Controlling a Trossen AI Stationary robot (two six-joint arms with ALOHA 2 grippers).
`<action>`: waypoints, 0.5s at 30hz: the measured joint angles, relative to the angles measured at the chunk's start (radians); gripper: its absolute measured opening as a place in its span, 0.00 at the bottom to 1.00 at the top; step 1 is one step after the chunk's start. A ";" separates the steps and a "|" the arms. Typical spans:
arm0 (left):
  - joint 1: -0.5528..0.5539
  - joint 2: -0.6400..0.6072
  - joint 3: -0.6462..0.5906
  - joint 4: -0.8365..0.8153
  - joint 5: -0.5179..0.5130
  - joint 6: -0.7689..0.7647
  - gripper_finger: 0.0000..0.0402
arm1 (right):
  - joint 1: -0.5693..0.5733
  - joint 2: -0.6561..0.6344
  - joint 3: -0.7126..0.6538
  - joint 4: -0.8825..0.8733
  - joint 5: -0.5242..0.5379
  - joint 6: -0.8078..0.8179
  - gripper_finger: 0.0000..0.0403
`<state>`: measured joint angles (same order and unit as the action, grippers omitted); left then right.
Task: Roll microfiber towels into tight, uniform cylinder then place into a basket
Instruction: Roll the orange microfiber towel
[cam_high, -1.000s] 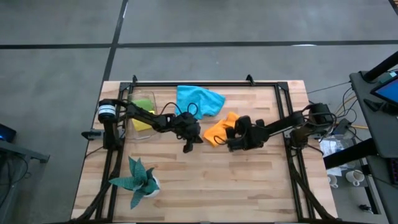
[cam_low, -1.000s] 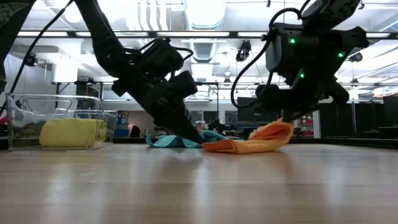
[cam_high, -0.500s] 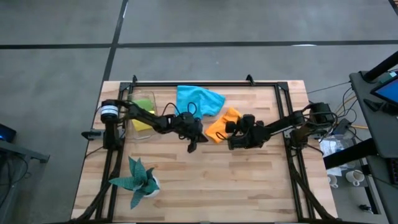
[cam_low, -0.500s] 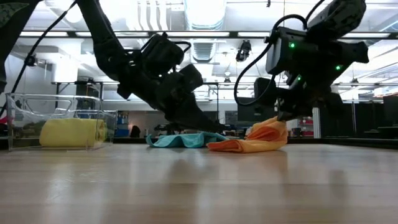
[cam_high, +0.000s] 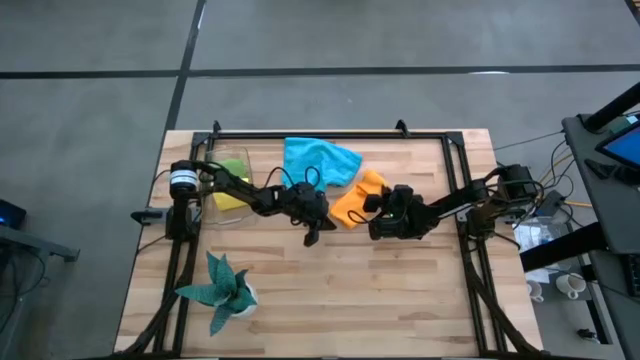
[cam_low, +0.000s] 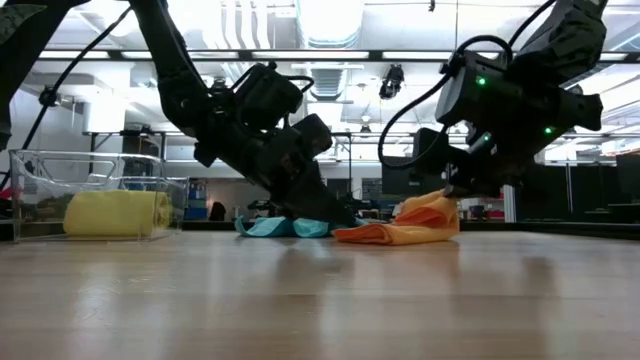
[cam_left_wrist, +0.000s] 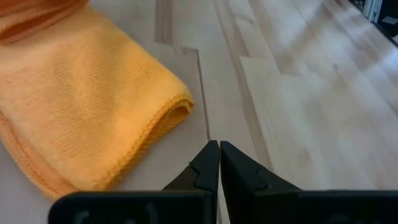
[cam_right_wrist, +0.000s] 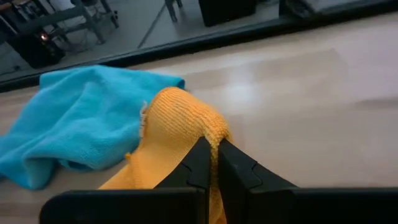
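Note:
An orange towel (cam_high: 352, 207) lies folded over near the table's middle, its lower layers flat on the wood and just short of the crumpled blue towel (cam_high: 320, 162) behind it. My right gripper (cam_right_wrist: 213, 144) is shut on the orange towel's right part. My left gripper (cam_left_wrist: 219, 144) is shut, its tips low over bare wood just in front of the towel's folded corner (cam_left_wrist: 177, 107) and clear of the cloth. The clear basket (cam_low: 100, 160) at the left holds a rolled yellow towel (cam_low: 115, 213) and a lime green one (cam_high: 232, 168). My right gripper pinches a raised fold of the orange towel (cam_right_wrist: 186, 115) between its two fingers, coming slanting down from the table's right side. The cloth bulges up over the fingertips. The pinched part (cam_low: 432, 205) is lifted a little while the rest of the towel stays on the table.
A black metal frame (cam_high: 330, 135) runs around the table's edges. A spiky teal plant in a white pot (cam_high: 222, 290) stands near the front left corner. Bare wood stretches across the table's near half (cam_high: 380, 290).
My right gripper has turned while staying shut on the orange towel, whose raised fold sits about as high as before. My left gripper, still shut, has crept toward the orange towel and tipped flatter, its tips now beside the towel's near corner.

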<state>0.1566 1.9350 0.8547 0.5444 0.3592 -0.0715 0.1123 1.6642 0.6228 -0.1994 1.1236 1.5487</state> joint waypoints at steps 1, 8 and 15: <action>0.000 0.000 0.000 0.004 0.000 0.000 0.00 | 0.001 0.000 0.000 0.003 0.012 -0.012 0.03; -0.002 0.000 0.000 0.211 -0.167 -0.033 0.00 | 0.003 0.000 0.000 0.040 0.050 -0.109 0.03; 0.070 0.035 0.090 0.282 -0.255 -0.001 0.00 | 0.003 0.000 0.000 0.054 0.057 -0.094 0.03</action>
<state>0.2269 1.9697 0.9445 0.8260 0.1043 -0.0727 0.1154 1.6642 0.6224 -0.1452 1.1801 1.4544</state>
